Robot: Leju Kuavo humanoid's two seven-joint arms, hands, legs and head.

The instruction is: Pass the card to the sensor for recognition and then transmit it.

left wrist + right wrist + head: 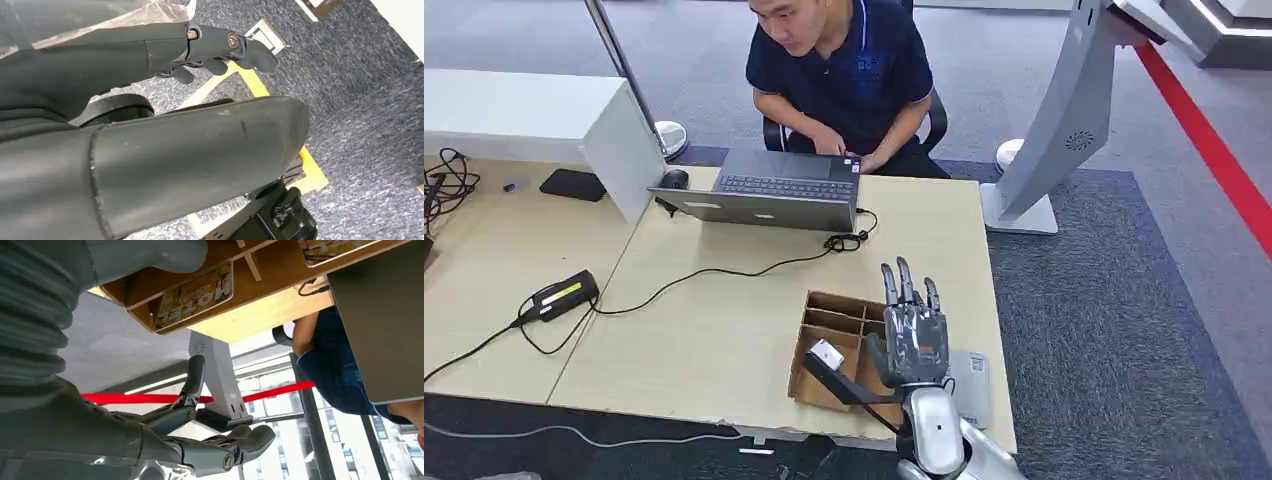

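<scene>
From the head view I have the right robot hand (pixel 914 335) raised over the near right part of the wooden surface (pixel 714 330), its fingers apart and pointing away from me, nothing held in it. It hangs above the right side of the brown cardboard divider box (pixel 829 315), which is split into several compartments. In the right wrist view the same robot hand (pixel 200 440) shows loosely spread fingers, and beyond them cards (pixel 195 297) with yellow printing lie in the compartments of the box. A flat grey card reader (pixel 969 385) lies on the surface just right of the box, partly hidden by my wrist. A small white-tipped dark device (pixel 827 355) sits at the box's near left side; I cannot tell what it is.

The left robot hand (pixel 220 50) hangs over dark carpet with yellow floor tape (pixel 310 172), its fingers open with nothing in them.

Across the surface a person in a dark blue shirt (pixel 839 70) sits at an open laptop (pixel 769 190). A black power adapter (pixel 564 295) with its cable lies on the left.
</scene>
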